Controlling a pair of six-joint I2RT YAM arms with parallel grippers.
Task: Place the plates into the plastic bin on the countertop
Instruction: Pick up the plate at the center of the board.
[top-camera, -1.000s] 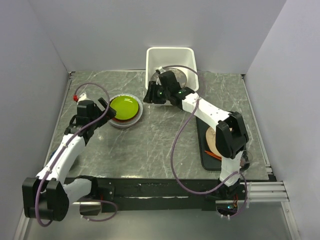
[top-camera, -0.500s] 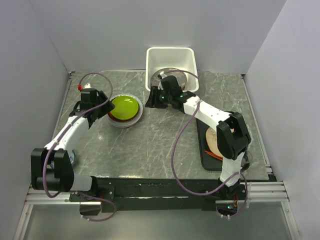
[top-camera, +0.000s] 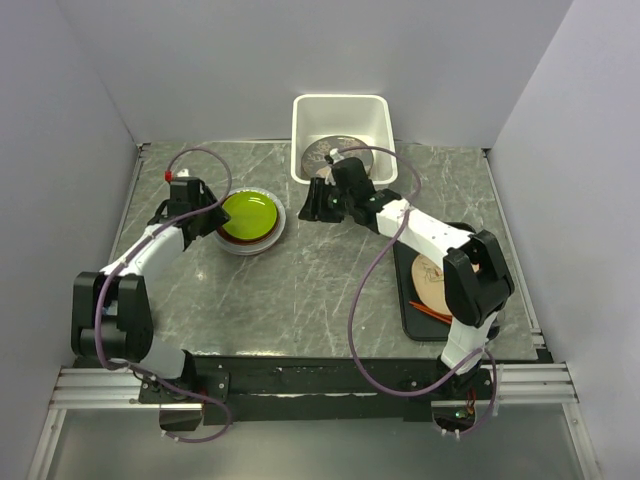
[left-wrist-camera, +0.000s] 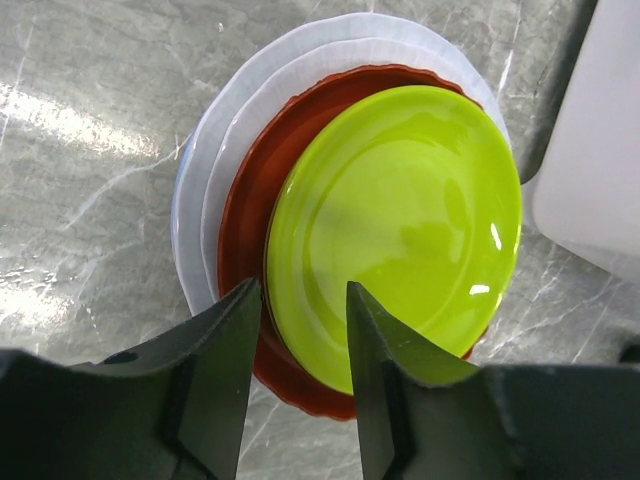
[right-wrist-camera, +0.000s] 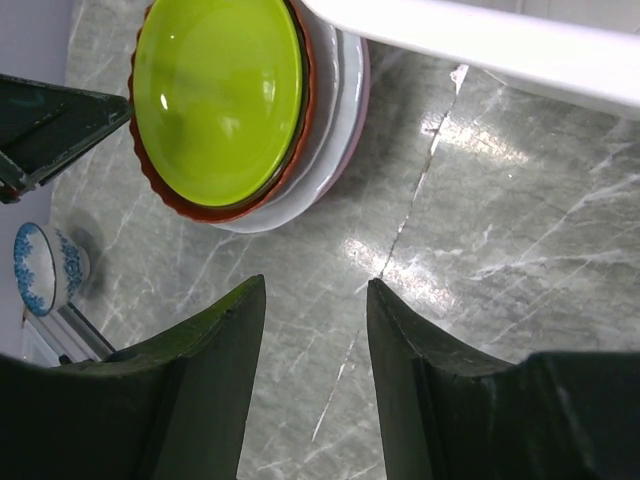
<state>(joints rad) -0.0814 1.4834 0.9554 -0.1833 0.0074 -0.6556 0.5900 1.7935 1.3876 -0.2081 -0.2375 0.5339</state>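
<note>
The plates (top-camera: 247, 218) sit stacked on the countertop (top-camera: 300, 290), left of the bin (top-camera: 340, 112), with a lime plate (left-wrist-camera: 400, 220) on top and a red-brown plate (left-wrist-camera: 243, 235) beneath it. One grey plate (top-camera: 322, 152) lies inside the bin.

Change: within the last second the right arm backed out of the bin, leaving the grey plate there, and the left arm advanced to the stack's left edge. One transfer therefore looks complete, and the next pickup is starting.

Left gripper (left-wrist-camera: 303, 295): jaws have narrowed from wide to about half open and straddle the lime plate's rim. No firm pinch is visible yet.

Right gripper (right-wrist-camera: 312, 285): jaws about half open, empty, above bare countertop in front of the bin.
</note>
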